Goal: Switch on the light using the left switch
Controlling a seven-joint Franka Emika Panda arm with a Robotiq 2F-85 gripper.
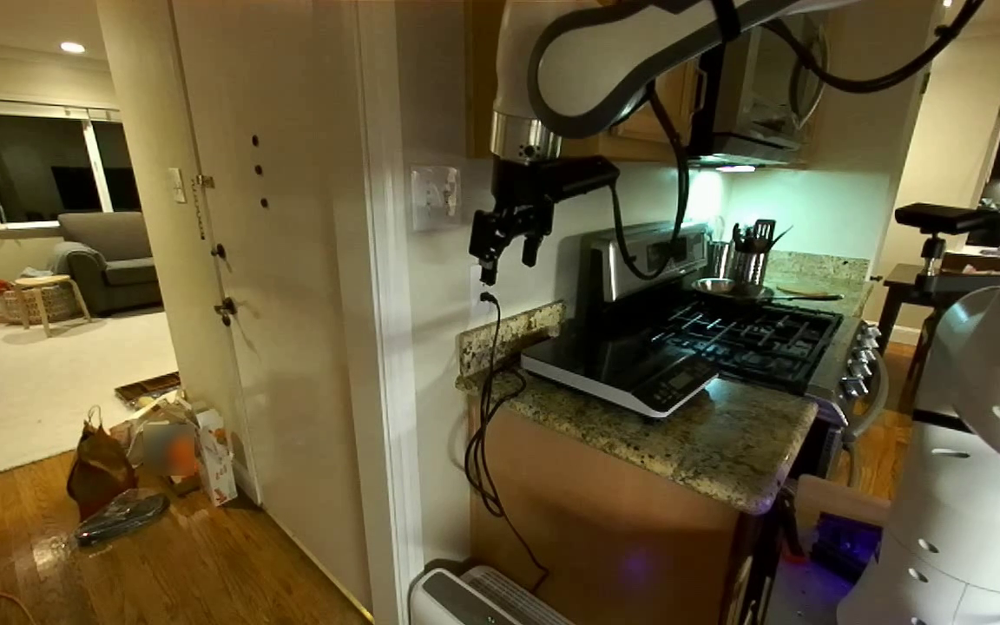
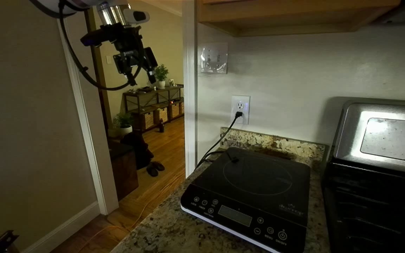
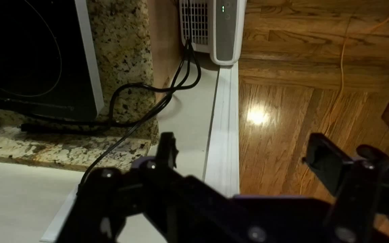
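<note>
A white wall plate with two small switches is on the wall by the door frame in both exterior views. The left switch (image 1: pixel 428 196) is on its left half, and it also shows in an exterior view (image 2: pixel 209 56). My gripper (image 1: pixel 509 265) hangs with its fingers pointing down, apart from the plate. It appears right of and lower than the plate there, but left of it in an exterior view (image 2: pixel 142 81). In the wrist view the gripper (image 3: pixel 241 141) has its black fingers wide apart with nothing between them. The switch plate is out of the wrist view.
An outlet plate (image 2: pixel 245 100) with a plugged-in black cord (image 1: pixel 495 347) is below the switches. A black induction cooktop (image 2: pixel 258 175) lies on the granite counter (image 1: pixel 700 443). The stove (image 1: pixel 743 338) stands beside it. A wooden cabinet (image 2: pixel 294 17) overhangs. A white appliance (image 3: pixel 226 33) stands on the floor.
</note>
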